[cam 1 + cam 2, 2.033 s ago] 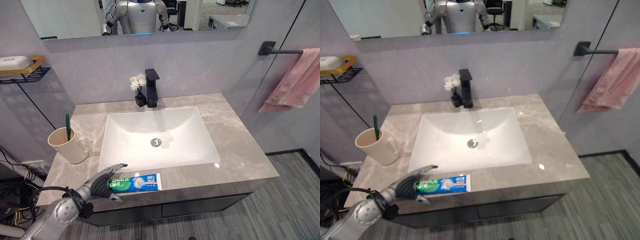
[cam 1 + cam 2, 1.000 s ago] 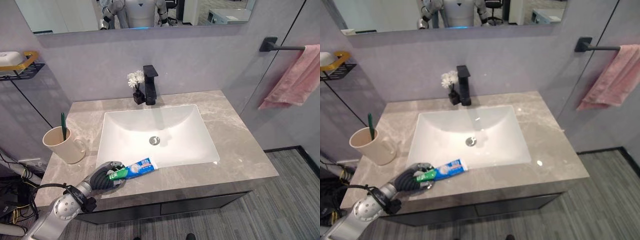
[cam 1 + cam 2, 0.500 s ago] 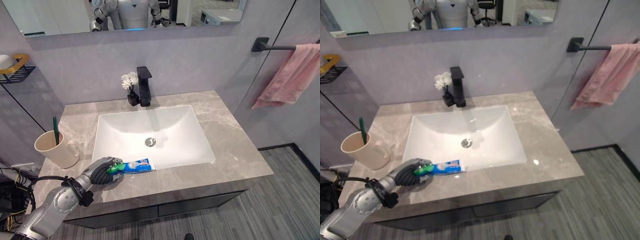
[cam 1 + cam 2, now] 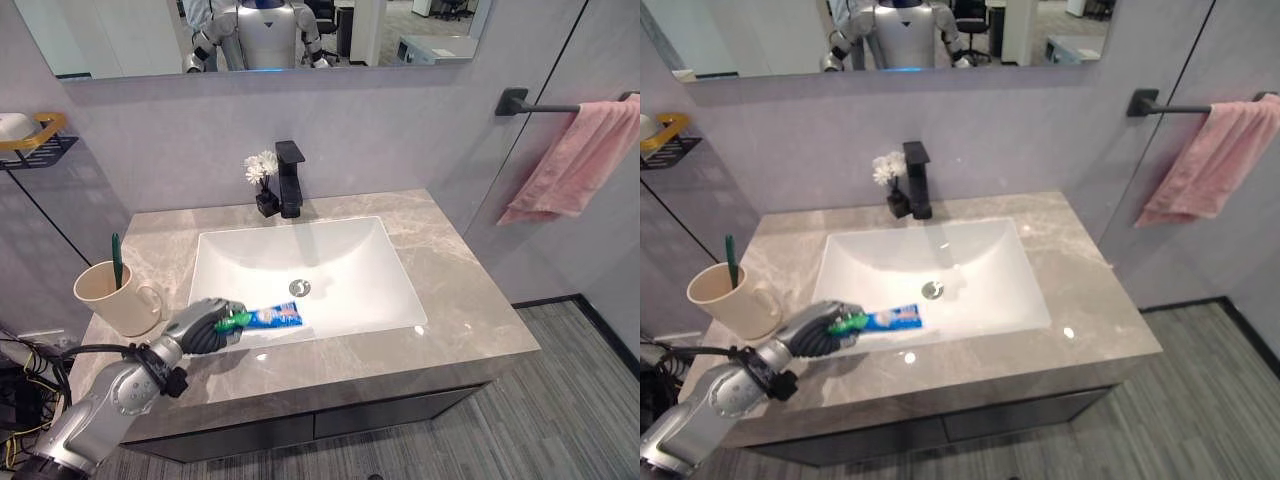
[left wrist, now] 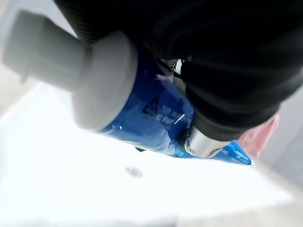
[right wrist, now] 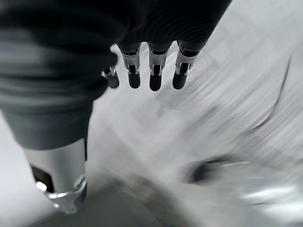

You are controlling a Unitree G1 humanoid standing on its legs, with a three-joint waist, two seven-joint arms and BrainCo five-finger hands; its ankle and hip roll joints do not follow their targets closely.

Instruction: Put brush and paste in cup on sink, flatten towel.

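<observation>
brush stands in cup at 9 o'clock on the surface | left hand clenched around paste, lifted over sink front edge | right hand open, moving fast | left: paste into cup, flatten towel at 2 o'clock

2 s ago the toothpaste tube lay flat on the counter's front edge at about 6 o'clock of the basin, w/ the left hand open beside its cap end. Now the hand is curled round that cap end and has lifted the tube off the counter; it hangs roughly level over the basin's front-left corner, about 7 o'clock, tail toward 3 o'clock. Left arm has moved up toward the cup.
</observation>
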